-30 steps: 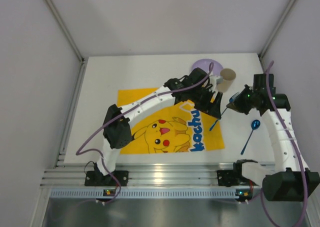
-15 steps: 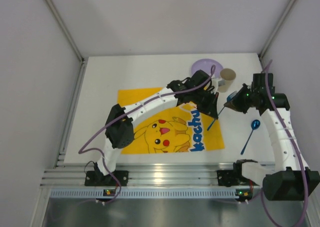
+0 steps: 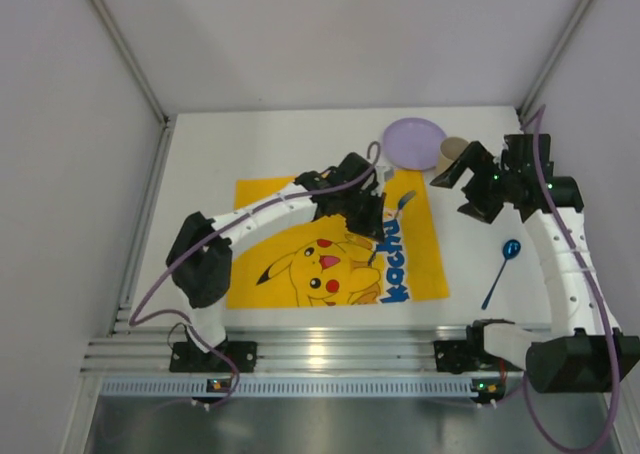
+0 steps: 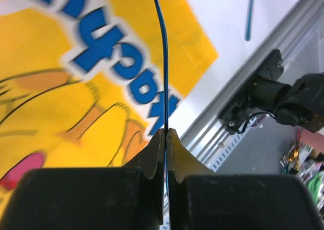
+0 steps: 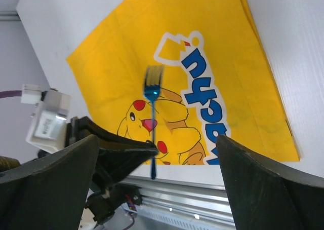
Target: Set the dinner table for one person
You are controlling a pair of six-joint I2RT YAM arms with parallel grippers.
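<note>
The blue fork (image 5: 153, 96) has changed hands. A second ago the right pincer (image 3: 462, 187) pinched it at the mat's right edge; now that pincer gapes wide and empty. The left pincer (image 4: 165, 136) is clamped on the thin handle and has drawn back over the yellow Pikachu cloth mat (image 3: 425, 264). The desk (image 3: 270, 144) is a broad, matte white slab beneath everything, beyond the ribbed aluminium rail (image 3: 330, 354). On it sit a round lilac plate (image 3: 412, 139), a tan cup (image 3: 450, 152) and a glossy blue spoon (image 3: 500, 269).
</note>
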